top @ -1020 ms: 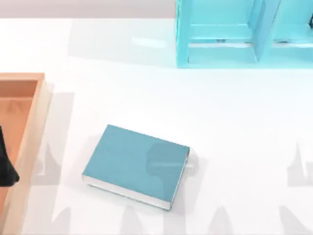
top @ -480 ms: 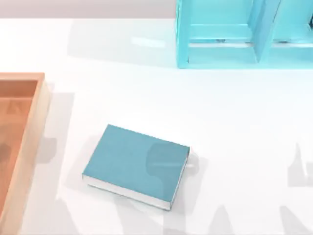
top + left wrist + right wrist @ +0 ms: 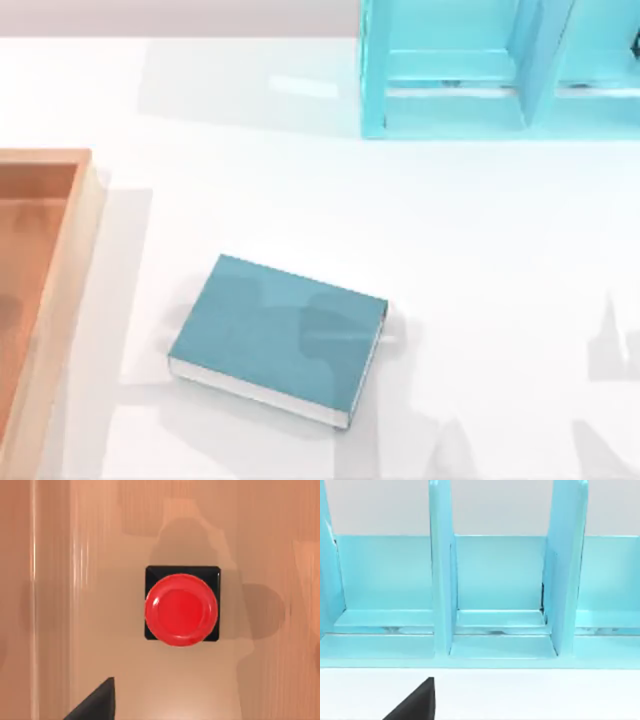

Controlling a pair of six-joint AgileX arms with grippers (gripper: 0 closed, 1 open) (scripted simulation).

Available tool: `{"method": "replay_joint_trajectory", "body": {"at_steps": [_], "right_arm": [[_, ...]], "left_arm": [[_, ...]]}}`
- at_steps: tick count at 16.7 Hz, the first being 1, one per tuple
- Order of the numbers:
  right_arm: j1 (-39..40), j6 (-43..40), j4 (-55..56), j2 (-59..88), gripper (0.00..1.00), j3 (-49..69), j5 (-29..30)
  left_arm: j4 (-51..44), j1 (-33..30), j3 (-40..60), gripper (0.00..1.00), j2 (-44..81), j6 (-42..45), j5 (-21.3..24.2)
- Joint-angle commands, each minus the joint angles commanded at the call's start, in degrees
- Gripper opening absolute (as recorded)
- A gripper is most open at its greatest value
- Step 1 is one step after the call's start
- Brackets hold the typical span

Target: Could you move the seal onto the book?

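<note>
- Your left pincer [image 3: 95,705] hangs directly above the seal [image 3: 182,605]; can't tell if it's open.
- Seal sits upright in the wooden tray [image 3: 60,250].
- Left arm has left the top view since a second ago.
- Book [image 3: 277,338] lies bare on the surface; grasp not yet made.
- Right arm parked facing the cyan shelf [image 3: 495,595].

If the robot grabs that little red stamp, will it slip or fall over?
The small seal with the glossy red round knob looks shiny and domed, so it might slip if pinched on top. Its black square base sits flat on the wooden tray floor, so it probably won't roll. It looks hard, likely stiff and light.
</note>
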Motion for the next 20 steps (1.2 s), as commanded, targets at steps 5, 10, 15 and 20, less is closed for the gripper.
{"method": "replay_joint_trajectory", "body": {"at_steps": [5, 10, 15, 20], "right_arm": [[0.0, 0.0, 0.0, 0.0, 1.0, 0.0, 0.0], [0.0, 0.0, 0.0, 0.0, 1.0, 0.0, 0.0], [0.0, 0.0, 0.0, 0.0, 1.0, 0.0, 0.0], [0.0, 0.0, 0.0, 0.0, 1.0, 0.0, 0.0]], "left_arm": [[-13.2, 2.5, 16.5, 1.0, 18.8, 2.8, 0.0], [-17.0, 3.3, 20.8, 1.0, 23.9, 3.6, 0.0], [-16.0, 3.1, 19.7, 1.0, 23.9, 3.5, 0.0], [-4.1, 3.3, 10.3, 1.0, 25.8, 3.7, 0.0]]}}
